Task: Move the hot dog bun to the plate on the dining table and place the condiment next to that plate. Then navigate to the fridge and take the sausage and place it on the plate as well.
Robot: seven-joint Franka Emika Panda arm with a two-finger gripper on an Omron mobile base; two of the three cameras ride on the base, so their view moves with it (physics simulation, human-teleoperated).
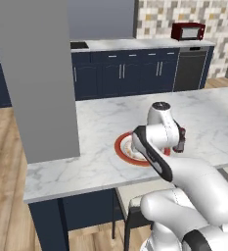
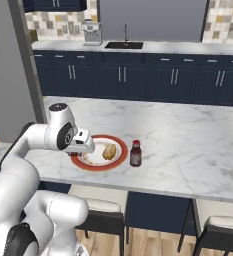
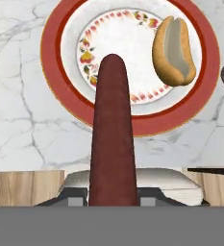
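Observation:
My gripper is shut on the dark red-brown sausage, which sticks out ahead of the fingers, above the near part of the orange-red rimmed plate. The golden hot dog bun lies on the plate's right side. From the right base view, my gripper hangs over the left edge of the plate, with the bun on it. The condiment stands upright just right of the plate on the marble dining table. My arm hides most of the plate in the left base view.
Two stools are tucked under the table's near edge. A tall grey panel rises at the table's left end. Behind it runs the navy worktop with a sink, a coffee machine and a red microwave.

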